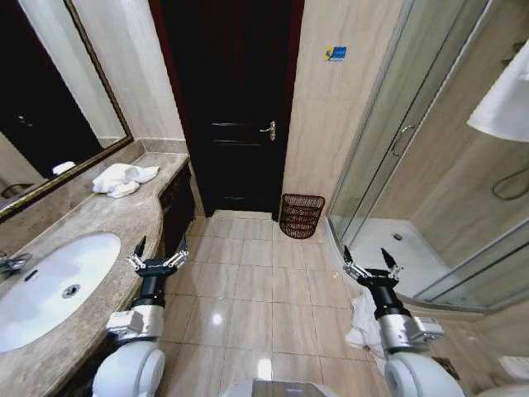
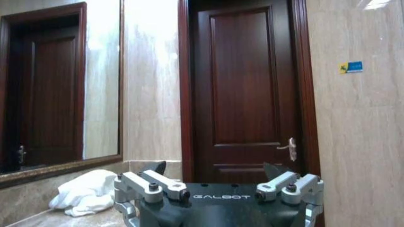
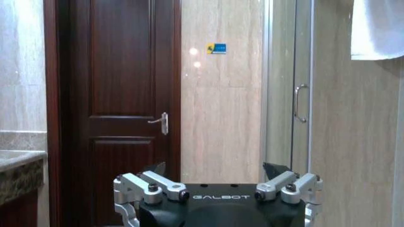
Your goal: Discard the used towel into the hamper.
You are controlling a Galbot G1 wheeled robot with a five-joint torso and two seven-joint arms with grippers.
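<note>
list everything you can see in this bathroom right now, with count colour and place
towel: one, white, crumpled on the counter's far end by the mirror
hamper: one, dark reddish-brown wire, on the floor against the wall beside the door
white cloth: one, on the floor by the shower edge
hanging towel: one, white, up inside the shower area
sink: one, white, set in the marble counter
mirror: one, dark-framed, above the counter
door: one, dark brown, closed, straight ahead
shower door: one, glass, right side
left claw: open, empty, at the counter's edge
right claw: open, empty, over the floor near the shower
</note>
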